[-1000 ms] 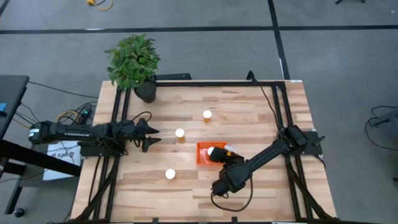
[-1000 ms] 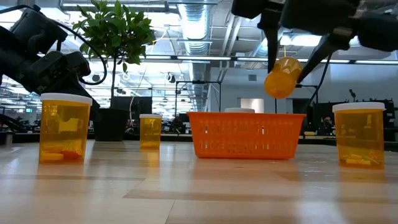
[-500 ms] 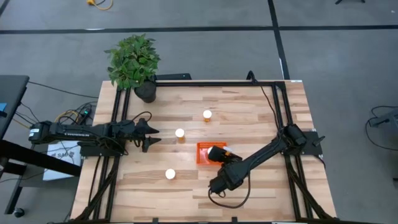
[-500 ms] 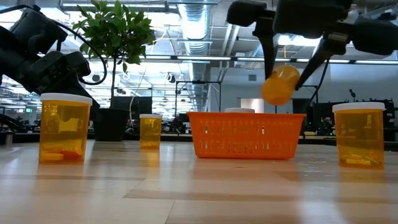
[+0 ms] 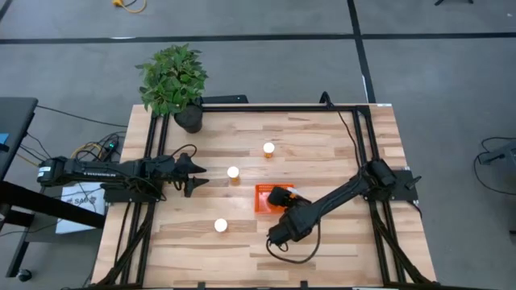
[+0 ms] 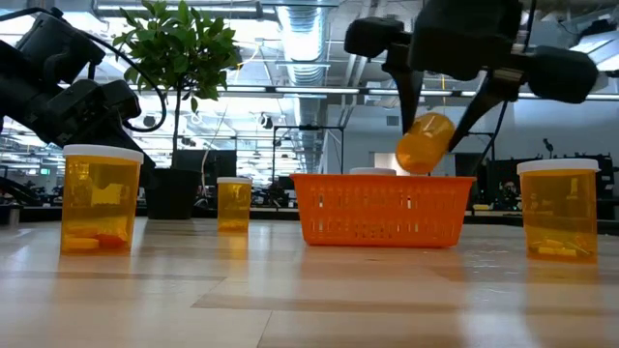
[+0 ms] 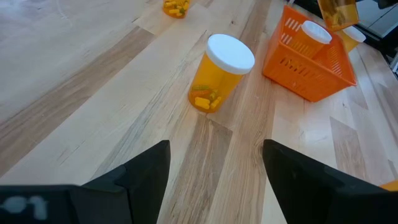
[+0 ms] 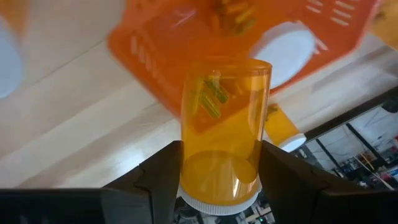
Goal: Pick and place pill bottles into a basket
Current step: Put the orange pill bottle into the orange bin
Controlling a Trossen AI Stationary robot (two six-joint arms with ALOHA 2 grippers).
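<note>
At the table's left edge the left gripper [image 5: 196, 175] is held above the wood, its two fingers parted with nothing between them; a pill bottle [image 7: 219, 73] stands ahead of it, clear of both fingers. Three pill bottles are seen upright on the table from above: one toward the front left [image 5: 219, 225], one just ahead of the left gripper [image 5: 233, 173], and one farther back near the middle [image 5: 268, 148]. Right of these the orange basket [image 6: 383, 210] sits on the table, and a white-capped bottle [image 7: 313, 35] is already inside it. The right gripper [image 8: 219, 163] is poised over the basket, its fingers closed partway on a further pill bottle [image 6: 425, 142], which is clamped near its cap end and carried tilted (the orange body points toward the basket, as the right wrist view shows), just above the basket's rim without touching it. In the low view another bottle [image 6: 557, 210] stands on the table at the far right, apart from the basket.
</note>
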